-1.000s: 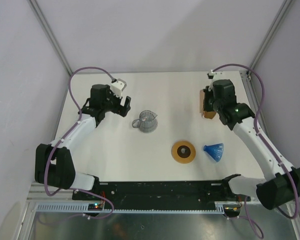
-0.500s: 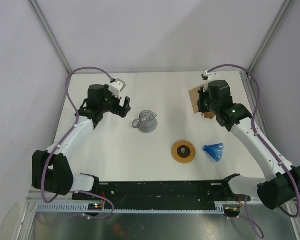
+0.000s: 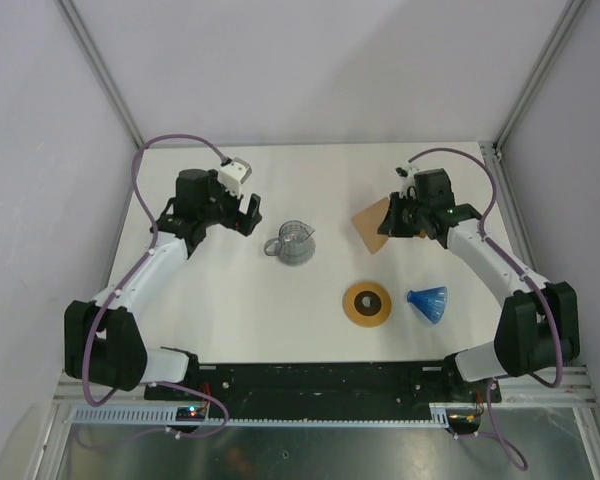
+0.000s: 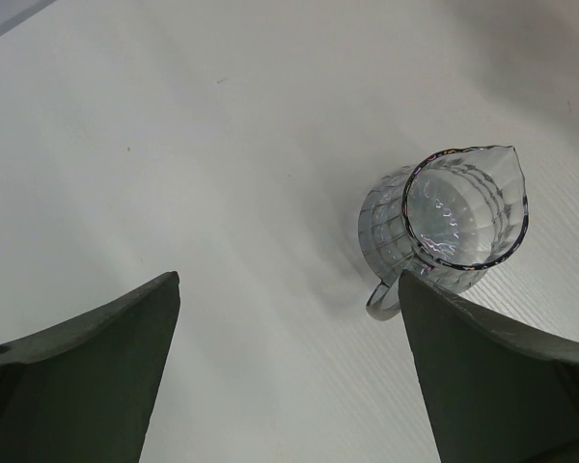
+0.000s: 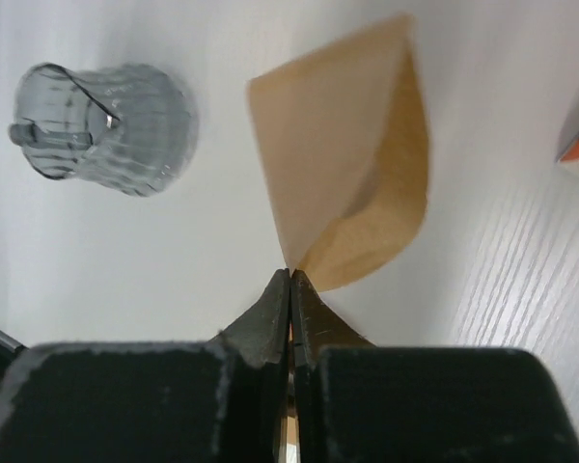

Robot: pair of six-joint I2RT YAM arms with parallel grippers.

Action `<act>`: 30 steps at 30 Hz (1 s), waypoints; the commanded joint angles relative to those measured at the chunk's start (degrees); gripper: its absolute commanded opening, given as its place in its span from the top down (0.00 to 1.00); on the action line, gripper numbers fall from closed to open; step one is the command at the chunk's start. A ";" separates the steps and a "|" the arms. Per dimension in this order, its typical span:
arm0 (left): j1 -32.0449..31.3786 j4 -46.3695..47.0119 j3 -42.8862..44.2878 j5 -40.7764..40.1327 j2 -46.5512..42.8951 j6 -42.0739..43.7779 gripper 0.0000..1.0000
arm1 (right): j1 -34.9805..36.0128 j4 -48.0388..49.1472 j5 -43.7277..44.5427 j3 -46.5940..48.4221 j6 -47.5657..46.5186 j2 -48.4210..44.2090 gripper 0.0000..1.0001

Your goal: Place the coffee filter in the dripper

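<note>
Table (image 3: 230, 310): flat matte white top with a faint linear grain in the wrist views.
Coffee filter (image 3: 372, 225): single thin sheet of tan paper, fan-shaped, flat with a soft crease, darker where it doubles over. It is pinched at its narrow end and fans out from the fingertips toward the glass jug. It is held just right of the table's middle, well apart from the dripper. Whether its free edge touches the table cannot be told.
Right gripper (image 5: 289, 280): dark wedge-shaped fingers pressed together, clamping the filter's pointed end between their tips.
Dripper (image 3: 428, 302): small translucent blue ribbed cone on the table near the front edge, just right of the brown ring. Nothing touches it. It is lying over on its side.
Brown ring (image 3: 367, 303): flat round disc, orange-brown, with a dark hole in the centre, resting on the table.
Glass jug (image 4: 458, 217): clear greyish glass with ribbed walls, a pour spout and a small loop handle, standing upright near the table's middle.
Left gripper (image 4: 288, 289): dark fingers spread wide with nothing between them, poised above the table beside the jug.
</note>
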 commanded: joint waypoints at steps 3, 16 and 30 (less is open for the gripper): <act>0.36 0.33 0.09 0.54 -0.74 0.52 0.00 | -0.98 4.40 -5.29 -1.13 1.82 0.24 1.00; 0.36 0.33 0.65 0.76 -0.04 0.48 0.00 | -3.69 -5.47 11.17 2.29 -6.45 -4.90 1.00; 0.36 0.34 0.90 0.78 0.50 0.40 0.00 | -8.41 -10.07 21.78 9.53 -12.67 -6.28 1.00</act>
